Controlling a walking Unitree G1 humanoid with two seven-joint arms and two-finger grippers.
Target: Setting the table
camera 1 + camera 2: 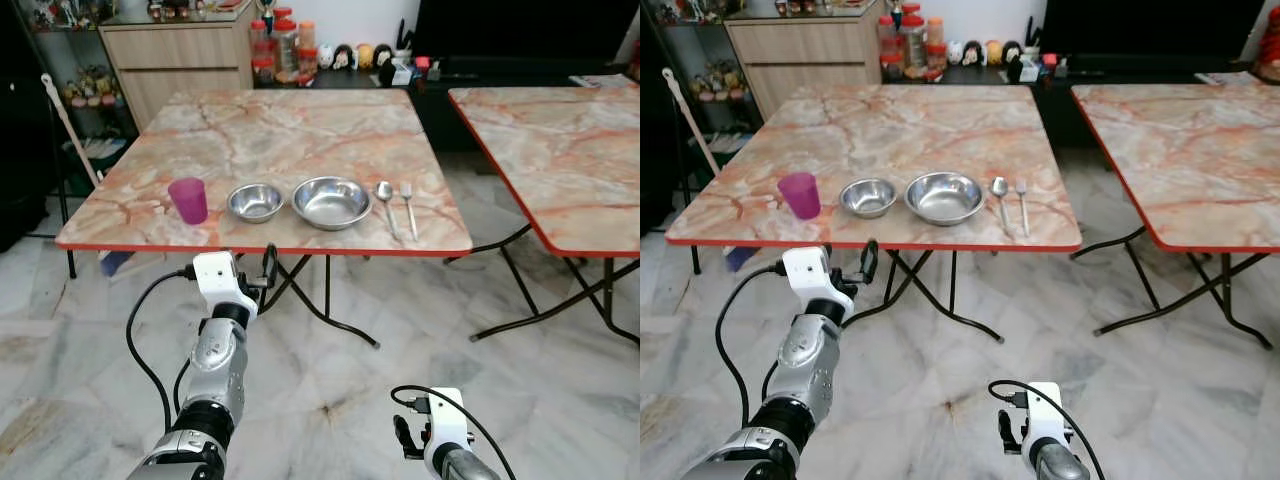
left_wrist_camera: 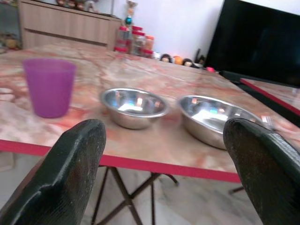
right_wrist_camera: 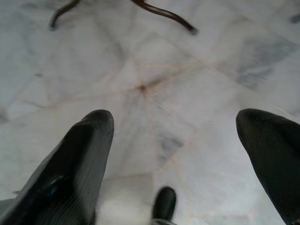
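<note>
Head pair overlooking table (image 1: 270, 130); wrists close-up.

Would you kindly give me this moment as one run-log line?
left gripper: open, raised before table edge | right gripper: open, low over floor | purple cup, two bowls, spoon, fork: on table

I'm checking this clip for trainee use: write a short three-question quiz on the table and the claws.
1. True or false: the purple cup is at the left end of the row.
2. What lies between the large bowl and the fork?
3. The left claw is: A) gripping the small bowl; B) open, short of the table edge; C) on the floor.

Key: 1 true; 2 the spoon; 3 B.
</note>
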